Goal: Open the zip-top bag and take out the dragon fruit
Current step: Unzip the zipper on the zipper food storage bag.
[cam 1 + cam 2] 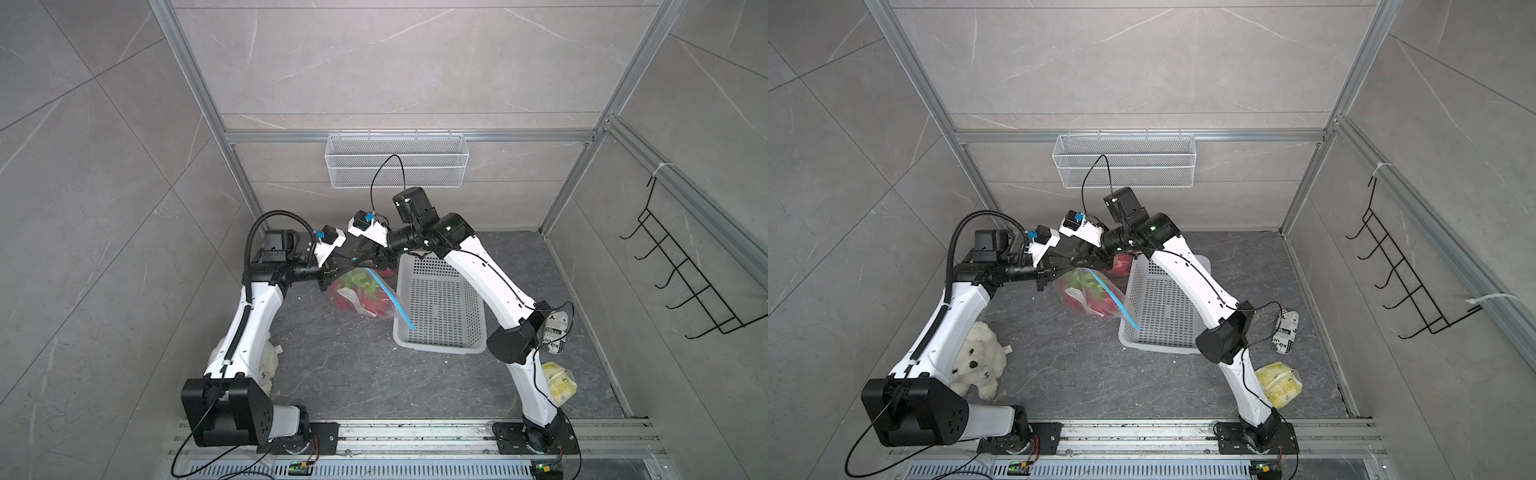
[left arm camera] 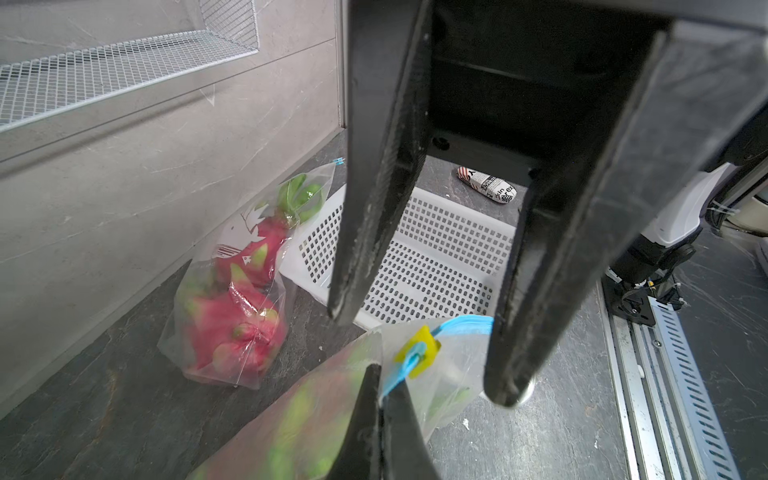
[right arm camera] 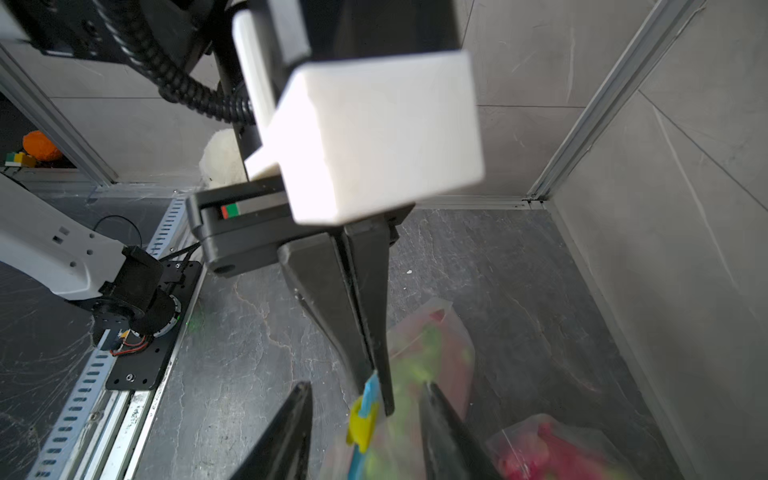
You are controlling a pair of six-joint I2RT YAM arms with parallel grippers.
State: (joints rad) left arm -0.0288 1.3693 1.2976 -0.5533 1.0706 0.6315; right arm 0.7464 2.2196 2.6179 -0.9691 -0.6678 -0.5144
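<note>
A clear zip-top bag (image 1: 365, 297) with a blue zip strip (image 1: 395, 305) hangs at the back of the floor, pink and green dragon fruit (image 1: 359, 293) showing through it. My left gripper (image 2: 379, 376) is shut on the bag's top edge, on the blue strip right beside the yellow slider (image 2: 419, 349). My right gripper (image 3: 365, 388) is open, with the yellow slider (image 3: 363, 424) between its spread fingers (image 2: 357, 249), touching neither. A second clear bag (image 2: 232, 316) with dragon fruit (image 2: 239, 328) lies against the back wall.
A white perforated basket (image 1: 1163, 307) stands just right of the bag. A white plush toy (image 1: 976, 361) lies under the left arm. A newsprint pouch (image 1: 1285, 330) and a yellow-green packet (image 1: 1279, 384) lie at the right. A wire mesh shelf (image 1: 395, 162) hangs on the back wall.
</note>
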